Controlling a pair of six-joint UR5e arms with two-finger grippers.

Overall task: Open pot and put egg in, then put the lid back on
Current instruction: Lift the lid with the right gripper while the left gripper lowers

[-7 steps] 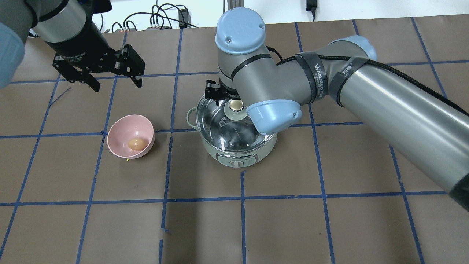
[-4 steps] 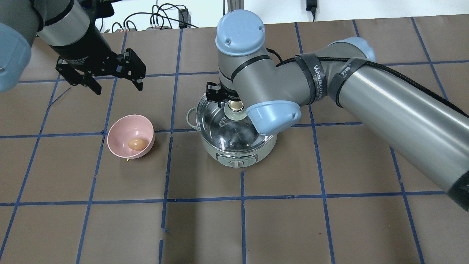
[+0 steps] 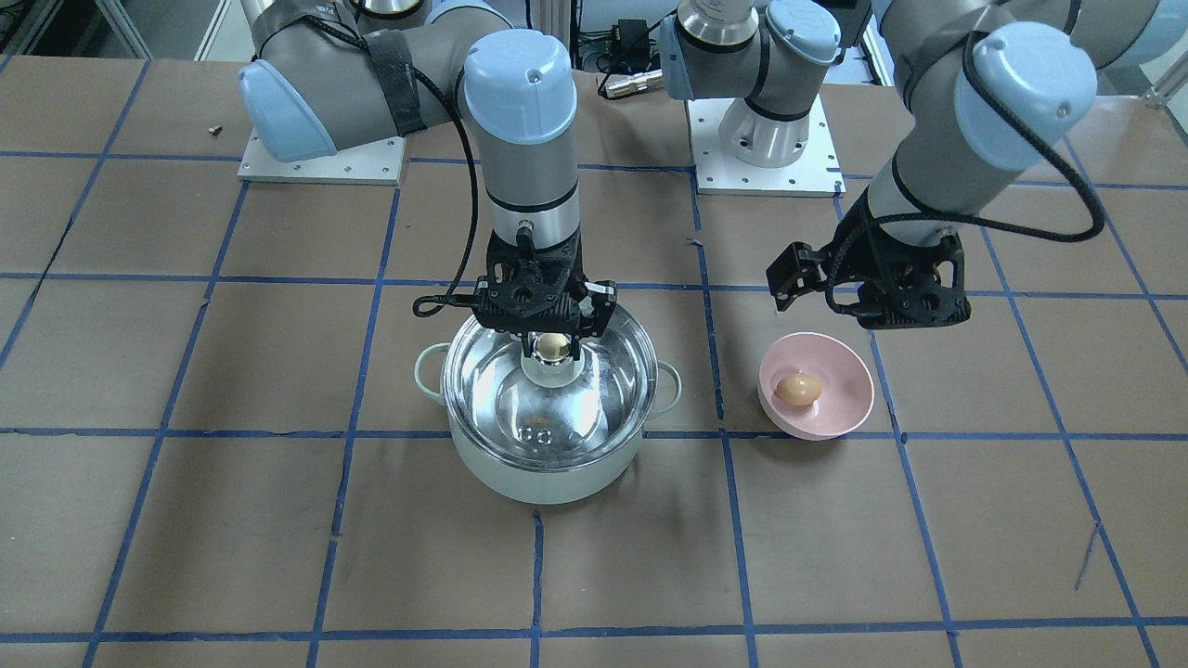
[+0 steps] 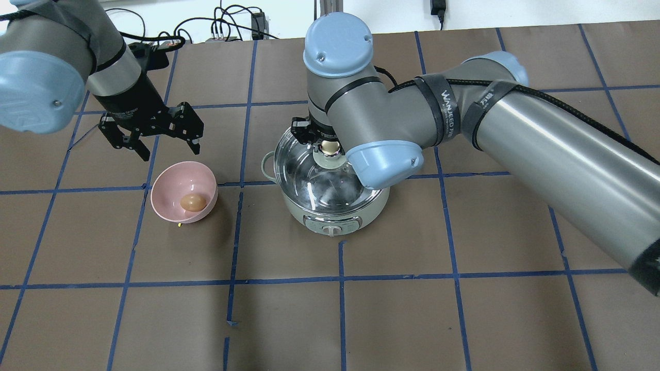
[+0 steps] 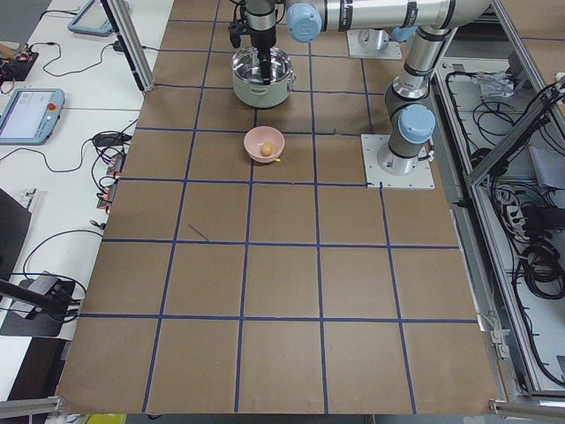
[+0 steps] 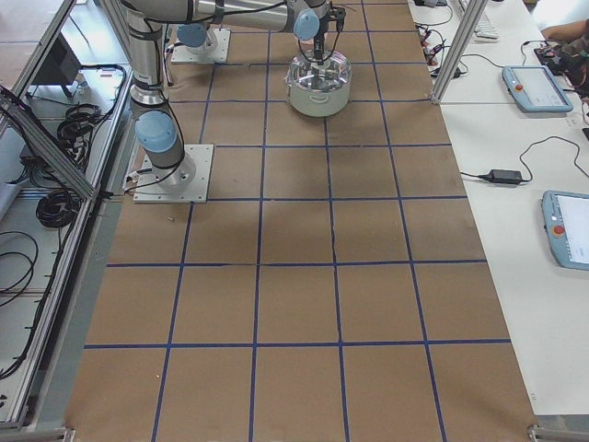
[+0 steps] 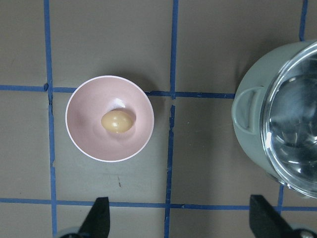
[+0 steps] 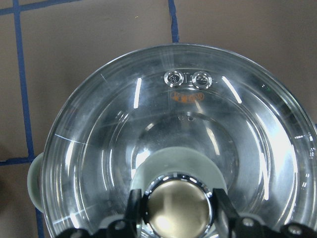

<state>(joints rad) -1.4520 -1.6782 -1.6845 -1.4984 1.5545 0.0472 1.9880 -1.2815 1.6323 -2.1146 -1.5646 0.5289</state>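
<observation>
The pale mint-green pot [image 4: 301,212] [image 3: 538,478] stands mid-table with the clear glass lid [image 4: 309,178] [image 3: 497,394] [image 8: 99,148] on it. My right gripper [image 3: 553,349] [image 8: 177,210] comes straight down on the lid. Its fingers [image 8: 132,210] press both sides of the gold-beige knob [image 8: 178,206] [image 4: 330,148]. The tan egg [image 4: 193,202] [image 3: 798,390] [image 7: 118,121] lies in a pink bowl [image 4: 165,188] [image 3: 840,382] [image 7: 86,131]. My left gripper [image 4: 169,151] [image 3: 868,311] [image 7: 181,218] is open and empty. It hovers just beyond the bowl's far rim, apart from it.
Brown table paper with a blue tape grid [image 4: 340,278]. Both arm bases [image 3: 766,176] and cables [image 4: 221,26] sit at the robot's side of the table. The pot's loop handle [image 7: 246,106] faces the bowl, a short gap between them.
My left gripper has come down and toward the bowl, still open. My right gripper stays at the knob; the lid has shifted very slightly.
</observation>
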